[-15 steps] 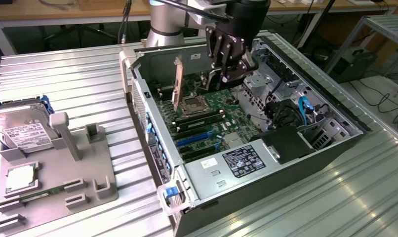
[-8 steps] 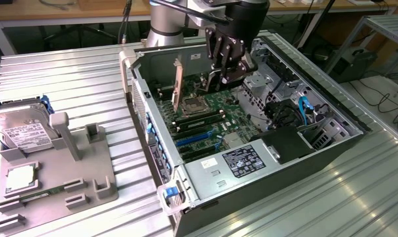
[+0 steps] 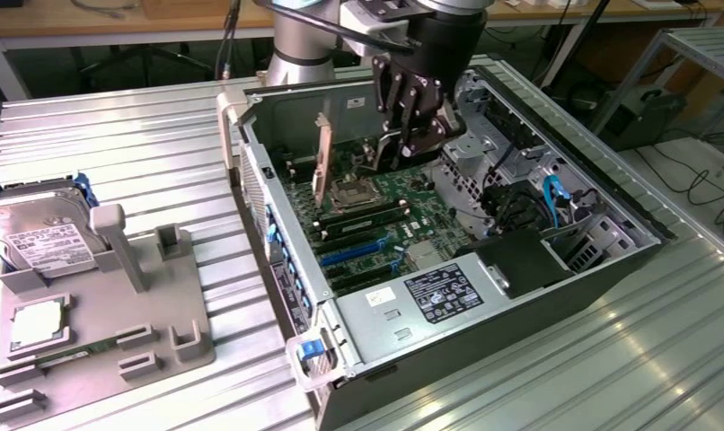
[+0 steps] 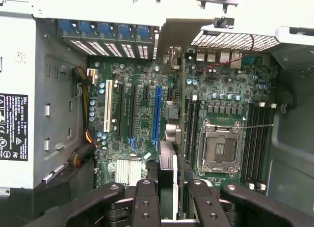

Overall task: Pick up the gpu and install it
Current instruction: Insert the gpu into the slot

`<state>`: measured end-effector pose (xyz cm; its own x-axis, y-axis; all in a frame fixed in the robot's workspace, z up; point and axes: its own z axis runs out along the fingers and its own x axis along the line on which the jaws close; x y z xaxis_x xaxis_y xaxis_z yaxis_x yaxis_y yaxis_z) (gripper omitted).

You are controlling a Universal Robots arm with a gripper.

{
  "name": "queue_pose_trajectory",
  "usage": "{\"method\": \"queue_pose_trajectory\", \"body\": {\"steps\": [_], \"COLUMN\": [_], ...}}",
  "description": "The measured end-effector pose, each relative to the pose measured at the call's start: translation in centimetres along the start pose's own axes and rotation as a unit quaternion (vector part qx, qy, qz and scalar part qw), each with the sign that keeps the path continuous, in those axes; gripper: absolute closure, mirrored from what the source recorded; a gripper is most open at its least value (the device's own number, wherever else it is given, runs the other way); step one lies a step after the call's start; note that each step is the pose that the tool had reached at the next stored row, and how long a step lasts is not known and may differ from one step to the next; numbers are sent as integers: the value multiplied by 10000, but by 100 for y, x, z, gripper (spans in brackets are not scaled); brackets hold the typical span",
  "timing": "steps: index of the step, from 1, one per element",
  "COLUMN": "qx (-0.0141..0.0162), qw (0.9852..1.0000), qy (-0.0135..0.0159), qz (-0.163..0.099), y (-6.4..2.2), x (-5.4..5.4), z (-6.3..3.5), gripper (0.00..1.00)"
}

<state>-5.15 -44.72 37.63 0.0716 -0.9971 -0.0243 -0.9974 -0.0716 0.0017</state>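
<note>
Inside the case [image 3: 602,193], the claw [image 4: 167,187] grips the upright gpu [image 4: 182,119].

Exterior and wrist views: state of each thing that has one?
Thin green expansion card with orange edge (the gpu): upright on edge inside the case, over the motherboard slots.
Black gripper: shut on the gpu's edge.
Grey tower computer case: on its side, panel off.
CPU socket: empty.
Silver hard drive with white label: resting in the grey holder, outside the case.
</note>
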Motion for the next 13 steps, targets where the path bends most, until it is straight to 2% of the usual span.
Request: {"method": "queue_pose_trajectory", "body": {"steps": [2, 6, 10, 13], "qx": [1, 1, -9, -9], "qw": [10000, 10000, 10000, 10000], "qy": [-10, -19, -21, -21], "qz": [0, 0, 46, 47], "y": [0, 0, -1, 0], "x": [3, 6, 10, 11], "z": [34, 169, 306, 359], "gripper": [73, 73, 73, 73]}}
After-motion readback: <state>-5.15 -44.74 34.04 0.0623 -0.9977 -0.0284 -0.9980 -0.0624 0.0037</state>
